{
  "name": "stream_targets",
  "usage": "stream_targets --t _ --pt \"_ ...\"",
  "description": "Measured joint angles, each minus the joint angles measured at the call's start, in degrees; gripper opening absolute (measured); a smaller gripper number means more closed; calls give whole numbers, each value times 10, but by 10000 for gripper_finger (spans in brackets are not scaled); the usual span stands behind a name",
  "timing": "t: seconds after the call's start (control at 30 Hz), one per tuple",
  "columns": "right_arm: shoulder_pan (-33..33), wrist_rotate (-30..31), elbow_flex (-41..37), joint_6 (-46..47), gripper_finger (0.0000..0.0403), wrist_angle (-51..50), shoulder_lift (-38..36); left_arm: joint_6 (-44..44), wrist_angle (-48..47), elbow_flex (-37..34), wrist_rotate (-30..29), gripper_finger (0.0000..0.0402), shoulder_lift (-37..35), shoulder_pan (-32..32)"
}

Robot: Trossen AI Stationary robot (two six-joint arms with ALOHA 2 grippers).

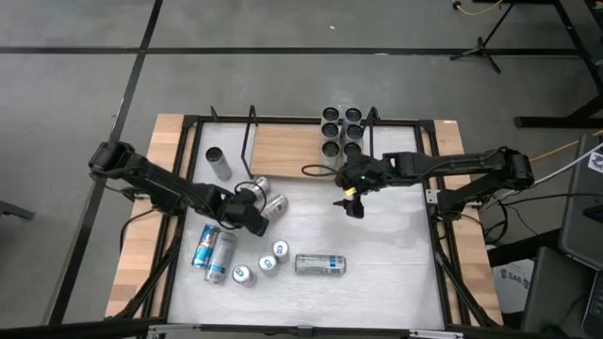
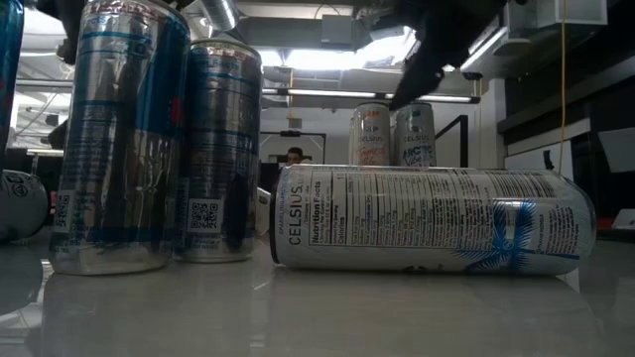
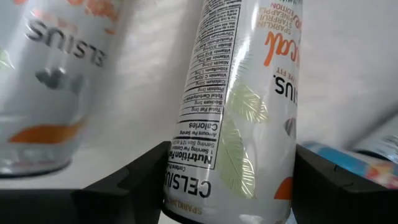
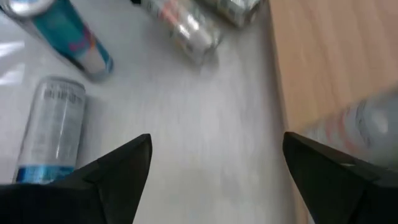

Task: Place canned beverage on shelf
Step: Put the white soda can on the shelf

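Left gripper [image 1: 252, 209] closed around a white Celsius can [image 3: 239, 112] on the white tabletop [image 1: 377, 245].
Its fingers bracketed that can for lifting toward the wooden shelf [image 1: 287, 151], which already held six cans [image 1: 341, 132]; the right gripper [image 1: 352, 203] hung spread and empty beside it.

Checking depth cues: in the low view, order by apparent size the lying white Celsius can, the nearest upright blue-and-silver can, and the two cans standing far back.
1. Lying white Celsius can and nearest upright blue-and-silver can: similar, both close to the camera, so unranked.
2. Two far cans: smallest, alike; distance shrinks them.

"CELSIUS" + "Nutrition Facts" on lying can [image 2: 427, 218]; same on held can [image 3: 239, 106].
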Motion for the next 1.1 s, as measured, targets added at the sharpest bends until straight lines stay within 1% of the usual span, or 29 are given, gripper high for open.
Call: stream_targets --t 0.13,0.43,0.7,0.77,0.9,1.1 --pt "0 0 0 -5 351 45 0 -1 1 0 54 250 -17 21" --pt "0 0 0 -44 351 116 0 -7 9 0 201 250 -49 86" --pt "0 0 0 -76 351 162 10 -59 41 0 307 251 -53 140" --pt "0 -5 0 -89 351 172 21 -71 50 0 325 251 -53 150" --pt "0 -43 0 -108 351 197 54 -82 70 0 348 251 -53 170" --pt "0 -99 0 -125 351 242 105 -101 79 0 363 251 -53 195"
